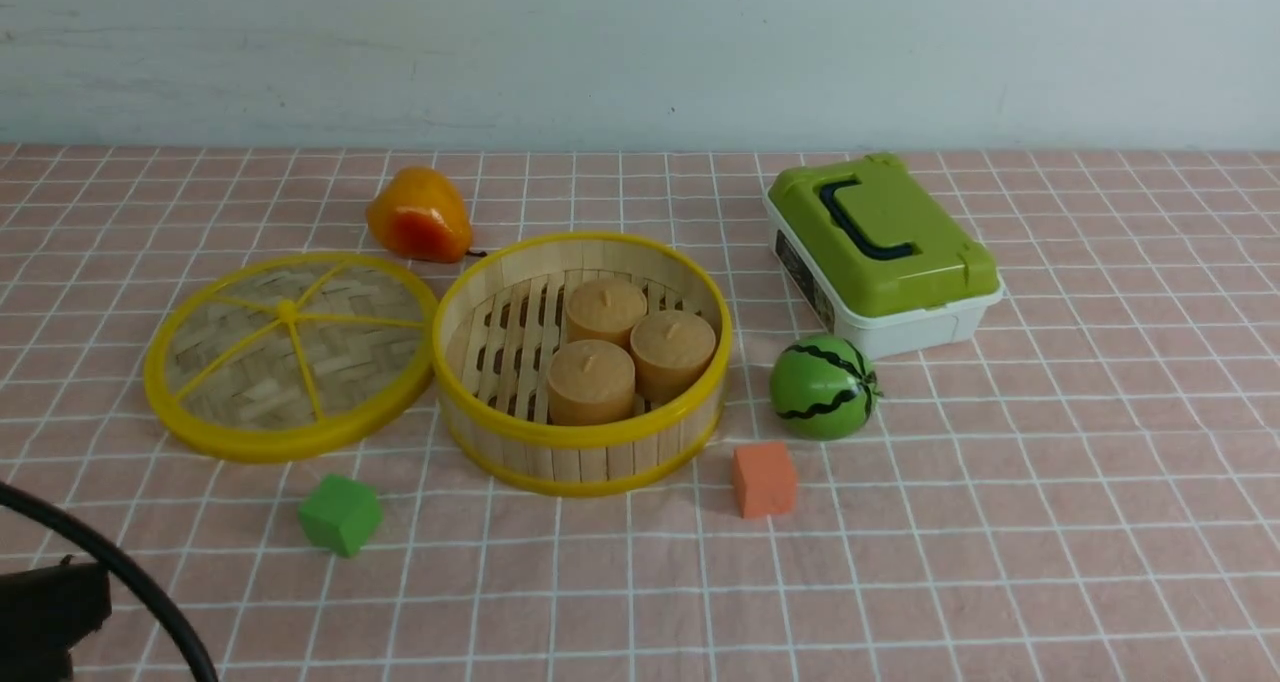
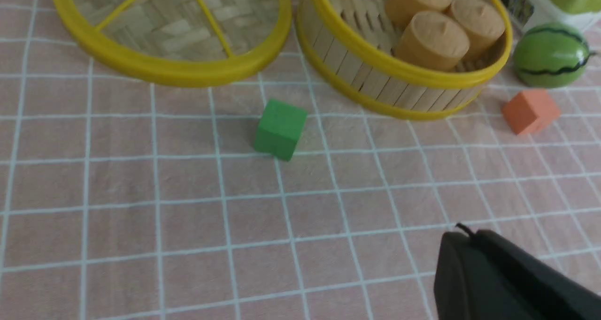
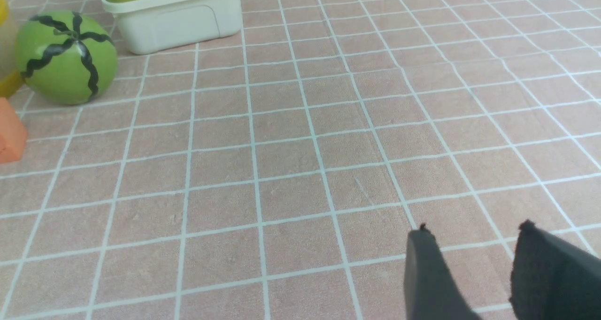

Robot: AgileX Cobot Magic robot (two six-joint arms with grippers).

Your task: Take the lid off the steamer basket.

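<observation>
The lid (image 1: 290, 357) lies on the tabletop (image 1: 1000, 522), off the steamer basket (image 1: 580, 434) and just to its left, rims seemingly touching; the left wrist view cuts off its far part. The basket stands open around three tan cylinders (image 1: 590, 380). Of the left jaws only one dark finger (image 2: 497, 278) shows, but they are shut. The right jaws, visible only in the right wrist view, stand apart, holding nothing.

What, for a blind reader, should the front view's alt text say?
An open steamer basket holding three tan cylinders stands at centre, its lid lying beside it on the left. Around them: a pear, green-lidded box, toy watermelon, green cube, orange cube.
</observation>
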